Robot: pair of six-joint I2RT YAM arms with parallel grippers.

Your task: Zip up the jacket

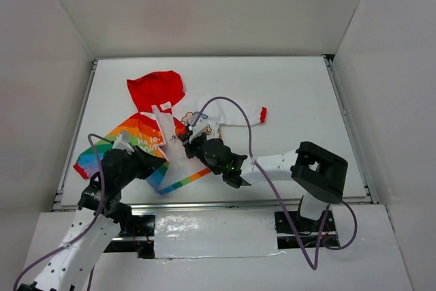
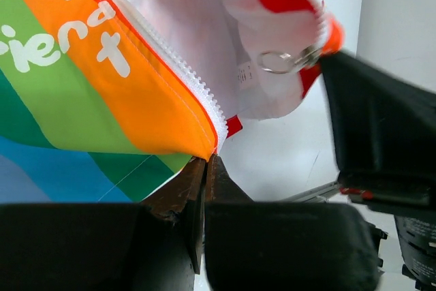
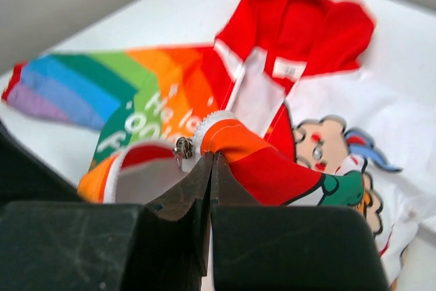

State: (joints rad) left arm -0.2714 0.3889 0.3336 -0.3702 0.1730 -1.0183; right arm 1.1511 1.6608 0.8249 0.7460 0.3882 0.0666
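Note:
The jacket (image 1: 146, 134) lies open on the table, red hood (image 1: 157, 88) at the back, rainbow half (image 2: 82, 80) to the left, white cartoon half (image 1: 225, 117) to the right. My left gripper (image 2: 208, 158) is shut on the bottom corner of the rainbow half, right at the end of its white zipper teeth (image 2: 174, 66). My right gripper (image 3: 213, 158) is shut on the lifted orange-red hem of the other half, next to the metal zipper slider (image 3: 182, 146). In the top view both grippers, left (image 1: 160, 159) and right (image 1: 193, 142), sit close together over the jacket's lower front.
The white table (image 1: 293, 86) has metal rails along its edges and white walls around it. A red cuff (image 1: 263, 114) ends the sleeve spread to the right. The right arm's purple cable (image 1: 248, 127) loops over the jacket.

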